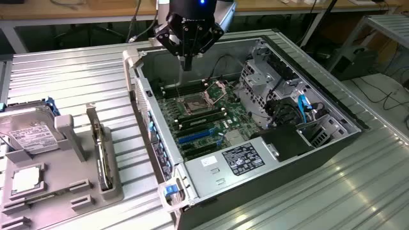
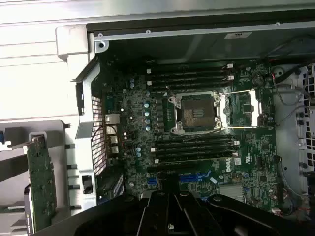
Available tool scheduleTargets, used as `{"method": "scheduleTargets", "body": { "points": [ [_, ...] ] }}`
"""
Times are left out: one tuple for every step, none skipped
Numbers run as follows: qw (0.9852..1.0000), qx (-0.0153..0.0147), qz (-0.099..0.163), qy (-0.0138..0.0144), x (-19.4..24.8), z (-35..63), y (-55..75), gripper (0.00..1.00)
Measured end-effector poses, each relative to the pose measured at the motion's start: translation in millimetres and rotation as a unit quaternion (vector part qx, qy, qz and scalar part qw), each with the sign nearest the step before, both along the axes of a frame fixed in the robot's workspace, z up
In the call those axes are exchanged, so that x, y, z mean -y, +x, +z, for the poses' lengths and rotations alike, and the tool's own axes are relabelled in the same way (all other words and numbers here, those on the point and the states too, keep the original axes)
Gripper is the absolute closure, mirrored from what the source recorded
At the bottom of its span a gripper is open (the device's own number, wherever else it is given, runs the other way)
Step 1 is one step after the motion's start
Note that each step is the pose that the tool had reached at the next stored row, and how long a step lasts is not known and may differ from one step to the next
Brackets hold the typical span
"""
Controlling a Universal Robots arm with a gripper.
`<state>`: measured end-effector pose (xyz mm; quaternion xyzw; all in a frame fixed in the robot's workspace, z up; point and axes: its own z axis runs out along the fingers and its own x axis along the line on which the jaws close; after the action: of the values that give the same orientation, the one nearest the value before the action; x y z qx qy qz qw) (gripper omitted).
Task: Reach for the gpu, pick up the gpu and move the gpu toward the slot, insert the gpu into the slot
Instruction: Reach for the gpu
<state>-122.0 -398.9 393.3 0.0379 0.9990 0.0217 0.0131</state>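
dark, thin gpu (image 1: pixel 102 154) stands on edge in a grey holder (image 1: pixel 64 191) on the counter (image 1: pixel 76 81), lower left of the exterior view (well apart from the gripper). blue slot (image 1: pixel 195 135) lies mid-frame on the green board (image 1: pixel 233 112) inside the open case (image 1: pixel 143 96). gripper (image 1: pixel 187 64), fingers together and empty, hangs above the board at upper centre.

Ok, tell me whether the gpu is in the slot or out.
Out. The gpu stands on edge in the gray holder outside the case; the blue slot is empty.

The closed claw (image 1: pixel 187 64) hangs over the open computer case (image 1: pixel 288 179), well apart from the gpu (image 1: pixel 102 158).
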Motion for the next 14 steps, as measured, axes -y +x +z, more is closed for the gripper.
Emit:
{"method": "scheduleTargets", "body": {
  "points": [
    [1.0000, 0.0000, 0.000, 0.0000, 0.0, 0.0, 0.0, 0.89],
    [1.0000, 0.0000, 0.000, 0.0000, 0.0, 0.0, 0.0, 0.89],
    [1.0000, 0.0000, 0.000, 0.0000, 0.0, 0.0, 0.0, 0.89],
    [1.0000, 0.0000, 0.000, 0.0000, 0.0, 0.0, -0.6, 0.89],
    [1.0000, 0.0000, 0.000, 0.0000, 0.0, 0.0, -1.9, 0.89],
    [1.0000, 0.0000, 0.000, 0.0000, 0.0, 0.0, -3.6, 0.89],
    [1.0000, 0.0000, 0.000, 0.0000, 0.0, 0.0, -4.9, 0.89],
    [1.0000, 0.0000, 0.000, 0.0000, 0.0, 0.0, -5.9, 0.89],
    [1.0000, 0.0000, 0.000, 0.0000, 0.0, 0.0, -6.9, 0.89],
    [1.0000, 0.0000, 0.000, 0.0000, 0.0, 0.0, -8.0, 0.89],
    [1.0000, 0.0000, 0.000, 0.0000, 0.0, 0.0, -9.0, 0.89],
    [1.0000, 0.0000, 0.000, 0.0000, 0.0, 0.0, -10.1, 0.89],
    [1.0000, 0.0000, 0.000, 0.0000, 0.0, 0.0, -11.2, 0.89],
    [1.0000, 0.0000, 0.000, 0.0000, 0.0, 0.0, -13.0, 0.89]
  ]
}}
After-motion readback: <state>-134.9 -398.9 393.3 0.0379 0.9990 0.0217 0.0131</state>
